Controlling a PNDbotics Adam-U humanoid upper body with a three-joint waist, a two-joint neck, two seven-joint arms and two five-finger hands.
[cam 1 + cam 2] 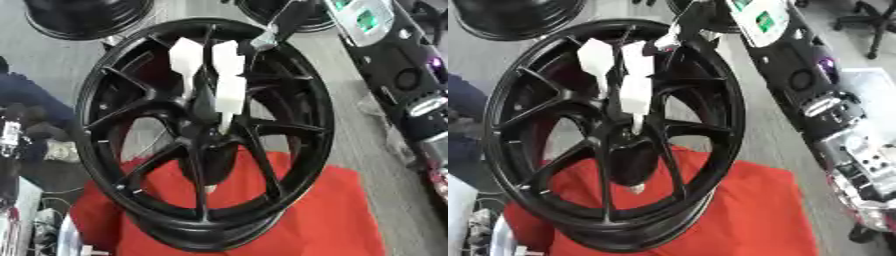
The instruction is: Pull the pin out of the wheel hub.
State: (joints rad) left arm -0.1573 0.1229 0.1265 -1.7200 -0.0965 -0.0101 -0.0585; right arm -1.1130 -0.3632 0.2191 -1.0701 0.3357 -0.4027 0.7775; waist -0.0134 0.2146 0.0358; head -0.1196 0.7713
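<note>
Left eye view showed the right hand [214,80], dark with a silvery tip, beside white pieces at the centre of the black wheel [105,90]. Pin looked light, stiff, smooth; best gripped near its exposed upper end. Left hand at the far left edge.

Both views soft & blurry overall, no crisp edges anywhere. Light is even, diffuse, prob. overhead; no hard shadows. Black wheel hub [203,135] reads very dark, spokes merge w/ low contrast, only faint sheen along the rim. White pieces [219,75] at the hub's upper part are blown out, no surface detail. Red cloth [745,210] saturated, folds barely visible, slight shade under the rim. Grey floor [70,55] bright, washed. Green screens [763,20] at top glow, smeared. Edges & corners blurrier still, clutter at lower left unreadable.
</note>
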